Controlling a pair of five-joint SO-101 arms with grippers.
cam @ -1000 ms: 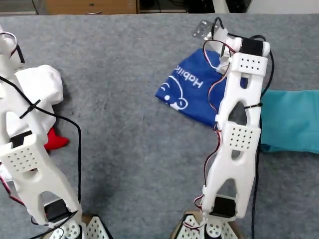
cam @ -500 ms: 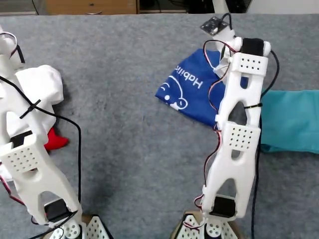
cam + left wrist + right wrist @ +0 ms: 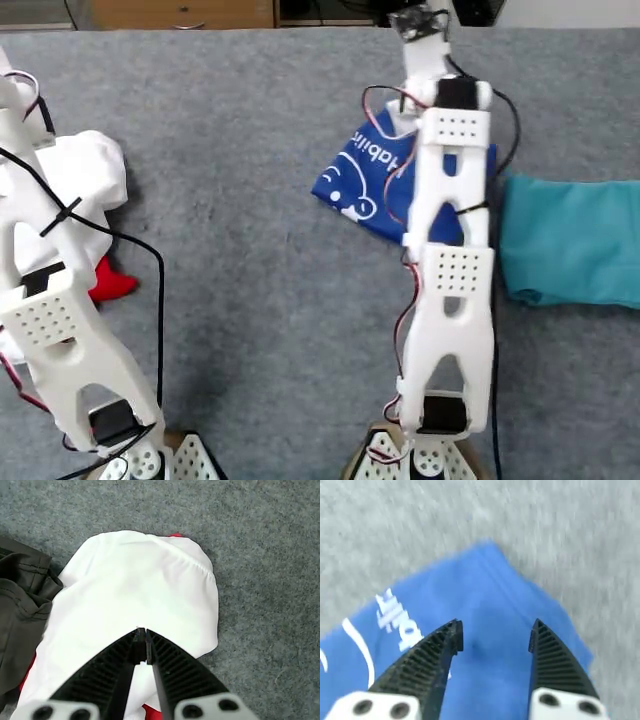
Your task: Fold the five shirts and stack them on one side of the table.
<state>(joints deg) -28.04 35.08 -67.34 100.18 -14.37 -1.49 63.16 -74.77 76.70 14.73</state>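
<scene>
A crumpled blue shirt (image 3: 362,172) with white print lies at the far middle of the grey table. My right arm (image 3: 447,190) stretches over its right part. My right gripper (image 3: 496,632) hangs open just above the blue shirt (image 3: 485,600), with nothing between its fingers. A teal shirt (image 3: 570,240) lies flat at the right edge. On the left a bunched white shirt (image 3: 85,172) covers a red shirt (image 3: 112,284). My left gripper (image 3: 142,636) is shut, its tips over the white shirt (image 3: 135,580). A dark olive shirt (image 3: 20,605) lies beside it.
The grey felt table (image 3: 250,300) is open between the two arms. Black cables (image 3: 150,250) run along the left arm. A wooden cabinet (image 3: 180,12) stands beyond the far edge.
My right arm has swung to the left and reached farther out over the blue shirt, uncovering more of the teal shirt. The left arm has stayed still.
</scene>
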